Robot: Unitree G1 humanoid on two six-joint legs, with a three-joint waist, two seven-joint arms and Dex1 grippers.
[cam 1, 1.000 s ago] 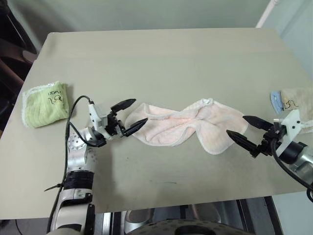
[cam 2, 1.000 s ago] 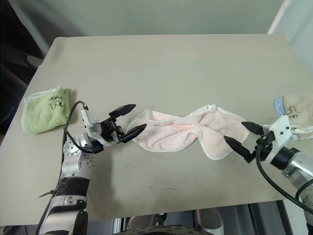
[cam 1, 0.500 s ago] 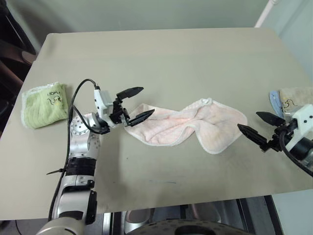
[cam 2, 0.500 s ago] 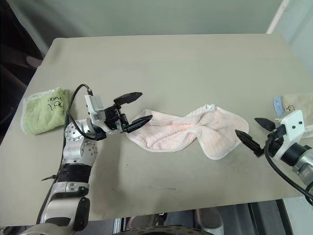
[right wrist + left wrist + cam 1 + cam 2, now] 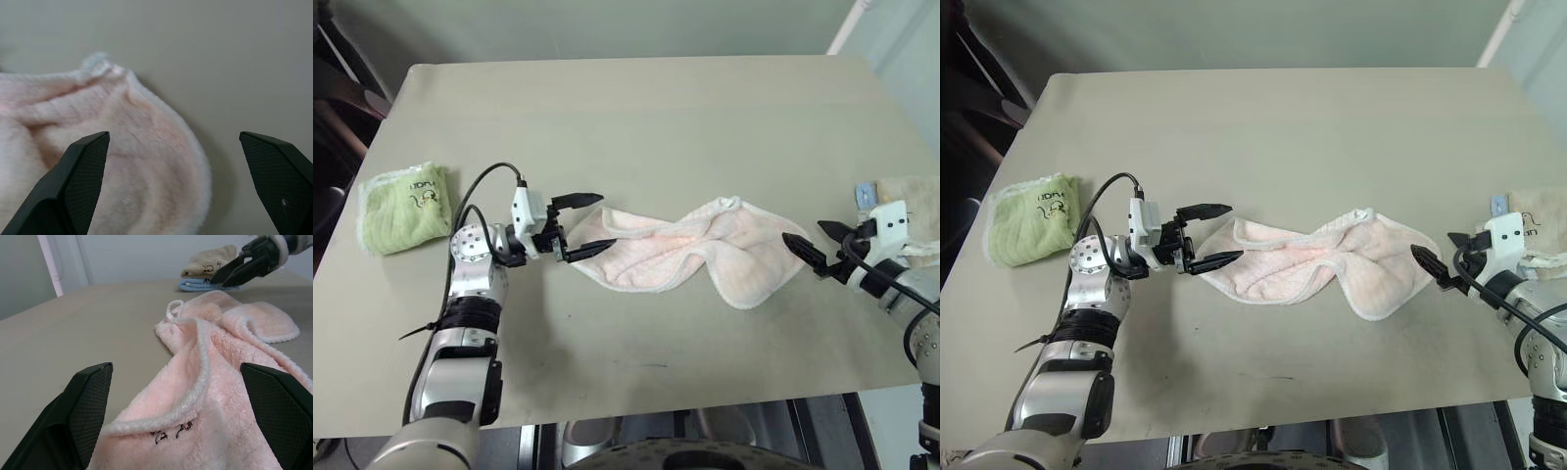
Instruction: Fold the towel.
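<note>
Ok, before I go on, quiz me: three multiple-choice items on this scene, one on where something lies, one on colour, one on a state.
1. Where does the lime-green folded towel lie on the table?
A. near the robot's left edge
B. near the robot's right edge
C. on top of the pink towel

2. What colour is the towel between the two claws?
A. blue
B. pale pink
C. grey

3. How is the left claw?
A. shut on the towel
B. shut and empty
C. open at the towel's end

Answers: 1 A, it sits beyond the left arm. 2 B, pink terry with a whitish edge. 3 C, its fingers stand apart around the towel's end; the right claw is open too.
</note>
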